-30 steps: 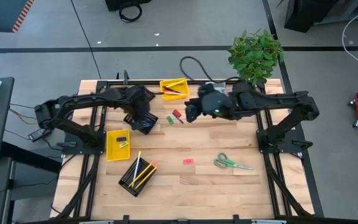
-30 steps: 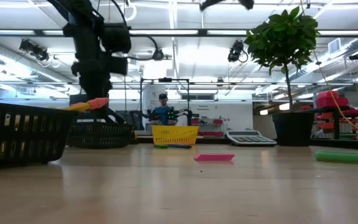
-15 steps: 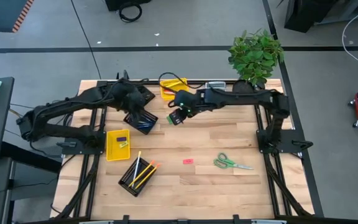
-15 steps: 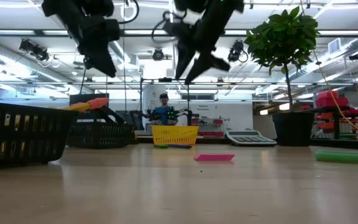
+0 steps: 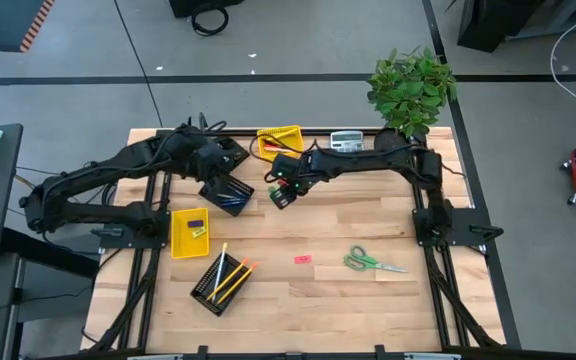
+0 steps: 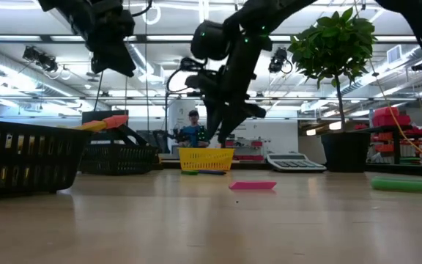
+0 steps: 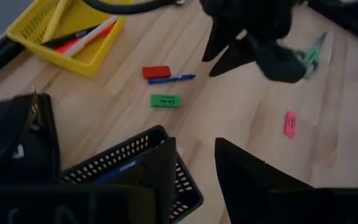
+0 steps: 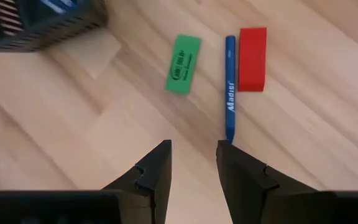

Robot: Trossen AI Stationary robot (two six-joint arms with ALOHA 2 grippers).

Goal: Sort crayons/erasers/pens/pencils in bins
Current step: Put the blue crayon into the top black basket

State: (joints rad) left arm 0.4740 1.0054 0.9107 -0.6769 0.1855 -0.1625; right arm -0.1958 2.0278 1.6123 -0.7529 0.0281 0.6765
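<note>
Looking past the right hand (image 8: 193, 163), we see its two fingers parted by a narrow gap with nothing between them, poised above the wooden surface (image 8: 303, 155). Just ahead of the fingertips lies a blue pen (image 8: 229, 87), its long axis running straight away from the hand, one end close to the right-hand fingertip. A red eraser (image 8: 252, 50) lies touching the pen's far half, parallel to it. A green eraser (image 8: 183, 65) sits near the pen on the other side, apart from it and slightly tilted. Beyond that stands a corner of a black mesh bin (image 8: 39, 25) holding blue sticks.

From above we find the right hand (image 5: 282, 190) to the right of that black mesh bin (image 5: 227, 194) and in front of a yellow bin (image 5: 280, 140), which holds a red and a black pen. The left hand (image 7: 194, 171) hangs over the black mesh bin, fingers apart and empty. Farther from both hands, a second yellow bin (image 5: 189, 231) holds small erasers, and another black mesh bin (image 5: 220, 282) holds pencils (image 5: 230, 277). A pink eraser (image 5: 302, 259) and green scissors (image 5: 373, 263) lie loose on the surface.
</note>
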